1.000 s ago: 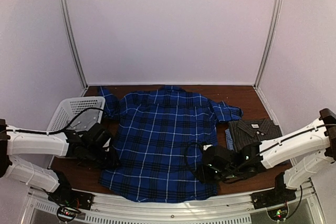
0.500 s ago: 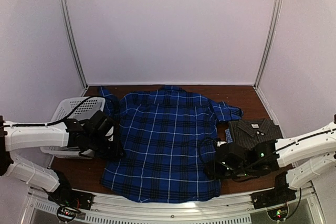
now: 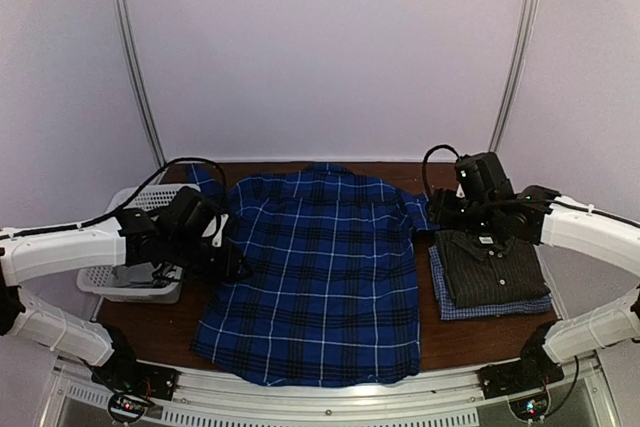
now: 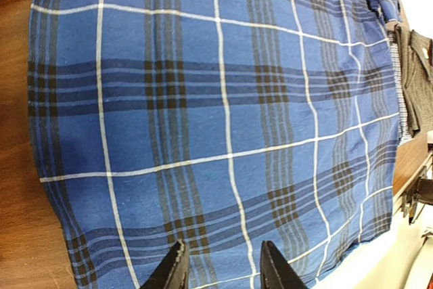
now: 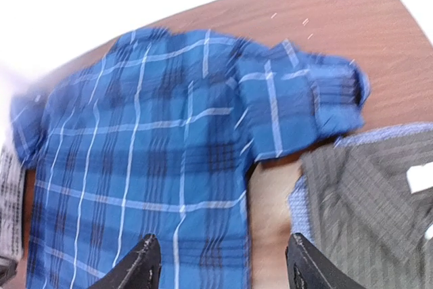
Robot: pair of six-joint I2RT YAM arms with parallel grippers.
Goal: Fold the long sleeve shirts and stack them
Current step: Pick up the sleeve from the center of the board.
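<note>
Shirts (image 3: 315, 267) three, basket (image 3: 135, 197) one.

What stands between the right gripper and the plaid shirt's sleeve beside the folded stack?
Nothing visible. The right gripper hangs open above the bunched sleeve of the blue plaid shirt, with only air between. The grey folded shirt lies off to one side.

The spread shirt (image 3: 315, 277) lies across the middle of the table (image 3: 452, 179), collar toward the top of the frame. The basket (image 3: 135, 202) sits at centre left, just beside its sleeve. At centre right, the upper folded shirt (image 3: 490, 267) rests on the lower folded shirt (image 3: 500, 310), just beside the other sleeve.
</note>
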